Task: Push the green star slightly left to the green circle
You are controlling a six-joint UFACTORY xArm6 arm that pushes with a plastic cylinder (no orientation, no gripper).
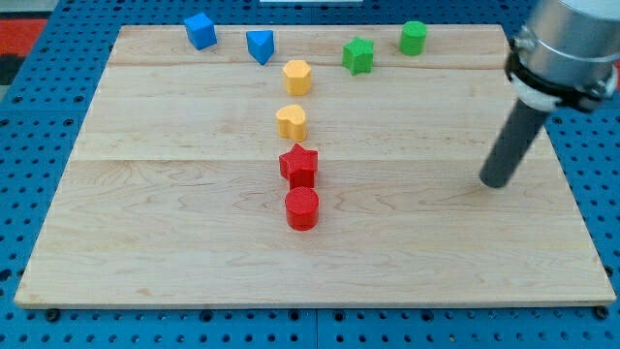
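Observation:
The green star (358,54) lies near the view's top, right of centre. The green circle (414,37) stands just right of it and slightly higher, a small gap between them. My tip (495,181) rests on the board at the view's right, well below and to the right of both green blocks, touching no block.
A blue cube (201,30) and a blue triangular block (260,46) sit at the top left. A yellow hexagon (297,77), a yellow heart (291,122), a red star (299,165) and a red circle (301,208) form a column at the centre. The wooden board (145,242) lies on a blue pegboard.

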